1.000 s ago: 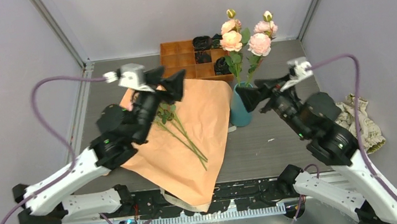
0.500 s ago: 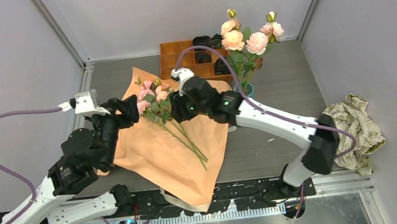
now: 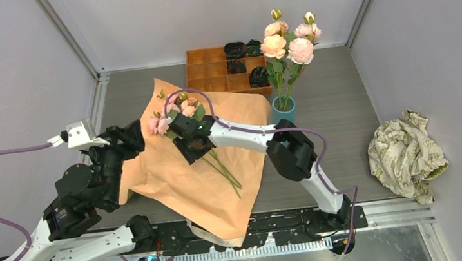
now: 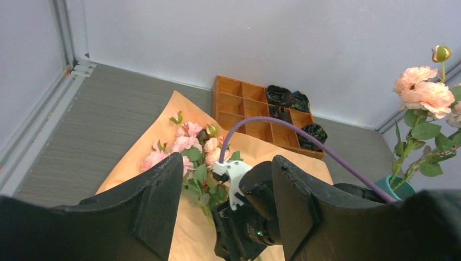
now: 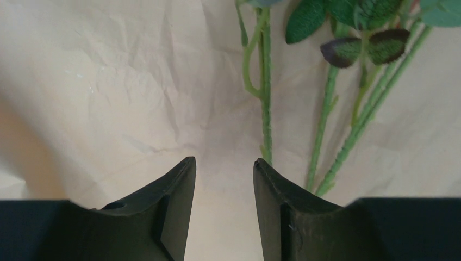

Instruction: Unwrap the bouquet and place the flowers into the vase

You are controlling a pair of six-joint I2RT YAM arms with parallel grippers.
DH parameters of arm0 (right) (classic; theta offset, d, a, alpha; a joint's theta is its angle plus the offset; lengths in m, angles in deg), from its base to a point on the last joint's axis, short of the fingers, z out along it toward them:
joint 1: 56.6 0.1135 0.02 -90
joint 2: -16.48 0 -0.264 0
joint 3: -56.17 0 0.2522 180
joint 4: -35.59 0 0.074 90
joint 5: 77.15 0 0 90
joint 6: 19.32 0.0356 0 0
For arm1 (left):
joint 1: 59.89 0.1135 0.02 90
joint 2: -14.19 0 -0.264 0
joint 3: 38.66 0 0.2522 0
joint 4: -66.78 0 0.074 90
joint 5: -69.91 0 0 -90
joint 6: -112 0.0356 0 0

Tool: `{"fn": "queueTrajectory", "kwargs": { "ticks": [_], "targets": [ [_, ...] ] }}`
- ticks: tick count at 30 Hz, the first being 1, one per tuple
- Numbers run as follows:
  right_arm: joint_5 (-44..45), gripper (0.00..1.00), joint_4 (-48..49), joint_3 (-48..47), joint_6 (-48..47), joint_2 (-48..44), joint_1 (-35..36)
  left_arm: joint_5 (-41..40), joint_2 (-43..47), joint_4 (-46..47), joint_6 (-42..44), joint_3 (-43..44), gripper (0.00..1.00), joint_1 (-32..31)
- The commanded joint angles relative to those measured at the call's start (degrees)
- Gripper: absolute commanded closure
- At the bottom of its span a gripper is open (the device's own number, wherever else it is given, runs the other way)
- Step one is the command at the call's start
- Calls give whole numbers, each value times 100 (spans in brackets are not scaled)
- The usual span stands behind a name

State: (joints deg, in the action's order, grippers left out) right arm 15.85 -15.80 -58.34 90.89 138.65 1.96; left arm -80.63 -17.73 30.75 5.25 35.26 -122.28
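The bouquet's peach-orange paper [image 3: 175,181] lies spread flat on the table. Loose flowers [image 3: 171,114] rest on it, their pink blooms at the far left and their green stems [image 3: 226,170] running toward me. Other flowers [image 3: 284,41] stand in the teal vase [image 3: 284,108]. My right gripper [image 3: 190,153] reaches left across the paper and hovers low over it, open and empty [image 5: 223,163]. The stems [image 5: 265,109] lie just right of its right finger. My left gripper [image 3: 138,135] is open and empty at the paper's left edge, facing the blooms [image 4: 187,144] and the right wrist.
An orange compartmented tray [image 3: 208,65] with dark bundles stands at the back, behind the paper. A crumpled floral cream cloth [image 3: 406,154] lies at the right. The right arm's purple cable [image 4: 304,136] arcs over the paper.
My right arm has swung from beside the vase leftward to over the stems on the paper, its jaws narrowing. My left arm has drawn back to the left.
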Motion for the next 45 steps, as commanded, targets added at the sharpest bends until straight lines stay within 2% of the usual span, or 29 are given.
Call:
{"fn": "queueTrajectory", "kwargs": {
  "ticks": [1,8,13,20,22,28,30,31,37,45],
  "targets": [
    [61,51,-439,-1016,-259,440,47,-308,201,19,-74,-92,39,4],
    [601,48,-838,-2127,-489,1203,23,-386,392,-176,-128,-109,39,7],
    [1011,46,-856,-2391,-648,1442,-19,-410,483,-351,-217,-119,40,6],
    [889,47,-927,-2745,-748,1889,-170,-450,514,-424,-308,-115,40,6],
    [844,54,-913,-2808,-774,1943,-188,-457,515,-461,-339,-100,40,5],
    [800,87,-985,-3043,-851,1988,-190,-468,569,-542,-388,-83,41,-1],
    [800,98,-963,-3041,-845,1852,-195,-468,592,-586,-405,-66,41,3],
    [806,99,-949,-3024,-829,1752,-194,-468,609,-598,-419,-64,41,2],
    [779,99,-740,-2768,-833,623,-180,-475,725,-648,-443,-78,41,7],
    [434,99,59,-1738,-804,-1186,-170,-539,808,-693,-443,-105,41,5]
  ]
}}
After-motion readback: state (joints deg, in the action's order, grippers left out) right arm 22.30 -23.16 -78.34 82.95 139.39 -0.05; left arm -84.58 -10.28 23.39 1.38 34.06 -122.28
